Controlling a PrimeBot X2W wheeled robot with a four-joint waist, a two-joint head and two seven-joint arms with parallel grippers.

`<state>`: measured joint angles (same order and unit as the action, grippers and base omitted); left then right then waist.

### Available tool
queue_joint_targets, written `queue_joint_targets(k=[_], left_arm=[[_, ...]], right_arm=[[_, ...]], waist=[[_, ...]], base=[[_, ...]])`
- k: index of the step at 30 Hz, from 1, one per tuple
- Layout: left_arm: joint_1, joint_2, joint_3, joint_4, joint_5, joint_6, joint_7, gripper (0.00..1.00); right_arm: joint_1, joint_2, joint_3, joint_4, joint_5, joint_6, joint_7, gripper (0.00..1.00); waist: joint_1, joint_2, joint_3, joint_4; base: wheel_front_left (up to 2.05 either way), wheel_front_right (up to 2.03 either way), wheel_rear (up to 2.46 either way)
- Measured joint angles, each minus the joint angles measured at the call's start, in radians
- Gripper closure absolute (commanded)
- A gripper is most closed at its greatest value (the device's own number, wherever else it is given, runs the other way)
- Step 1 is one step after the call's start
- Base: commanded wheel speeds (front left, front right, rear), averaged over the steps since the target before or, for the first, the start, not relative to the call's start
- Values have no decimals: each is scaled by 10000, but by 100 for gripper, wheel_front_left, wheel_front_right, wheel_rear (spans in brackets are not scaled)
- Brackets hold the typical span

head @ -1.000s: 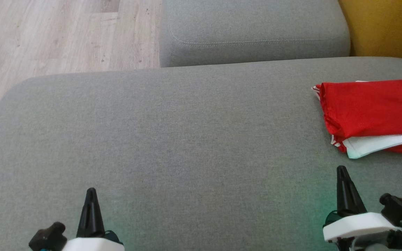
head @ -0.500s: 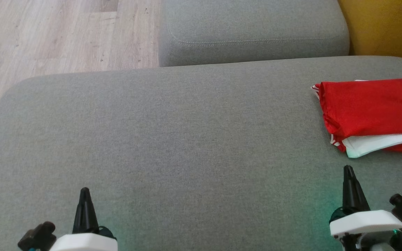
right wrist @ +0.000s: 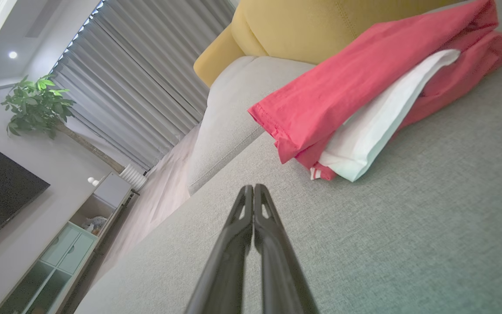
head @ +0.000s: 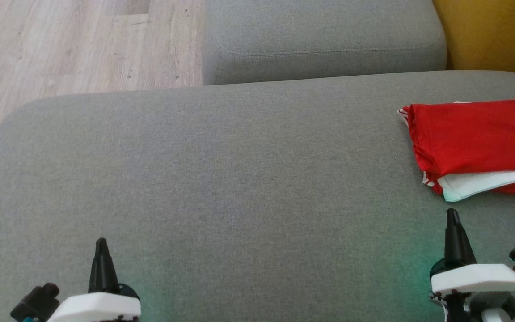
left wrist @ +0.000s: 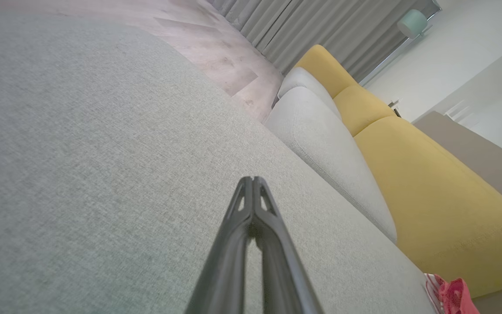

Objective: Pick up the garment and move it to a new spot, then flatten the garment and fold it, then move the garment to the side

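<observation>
Two grippers, both mine, both low in the head view. My left gripper (head: 101, 243) sits at the lower left with its fingers pressed tight together, closed on nothing, its tip over the bare grey seat cushion (head: 239, 179). My right gripper (head: 452, 213) is at the lower right, fingers also pressed together and empty.

And there's the garment (head: 472, 138): folded, red, lying flat on the seat cushion at the far right, its right side running off the edge of the head view. A white layer pokes out along its near edge, with a bit of red-and-white striped trim at the near left corner. My right gripper's tip is near that near edge, apart from it, not touching. My left gripper is well apart from it.

Along my right fingers, the garment lies ahead and to the upper right, red folds stacked with the white fabric between them.

Beyond the seat are a second grey cushion (head: 324, 40) and a yellow cushion (head: 494, 36) beside it. Wooden floor (head: 61, 44) shows at the upper left.
</observation>
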<state>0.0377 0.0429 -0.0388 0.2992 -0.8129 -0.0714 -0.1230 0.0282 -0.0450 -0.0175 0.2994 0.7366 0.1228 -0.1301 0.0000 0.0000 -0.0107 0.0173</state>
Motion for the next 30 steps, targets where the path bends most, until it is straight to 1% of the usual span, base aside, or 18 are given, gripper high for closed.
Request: queue_joint_targets(k=[12,14,30], left_arm=[[-133,0,130,-21,-1091,-8,349,100],[-140,0,157,-29,-1289,-86,376,100],[-340,0,412,-77,-2861,-180,859,100]], right_arm=[[-84,-2,-148,-6,1218,0,290,100],[-111,-2,-169,-8,1434,0,353,100],[-240,-4,-339,-58,3185,0,792,100]], waist=[[0,0,19,-24],[0,0,23,-29],[0,0,50,-64]], base=[[0,0,0],[0,0,0],[0,0,0]])
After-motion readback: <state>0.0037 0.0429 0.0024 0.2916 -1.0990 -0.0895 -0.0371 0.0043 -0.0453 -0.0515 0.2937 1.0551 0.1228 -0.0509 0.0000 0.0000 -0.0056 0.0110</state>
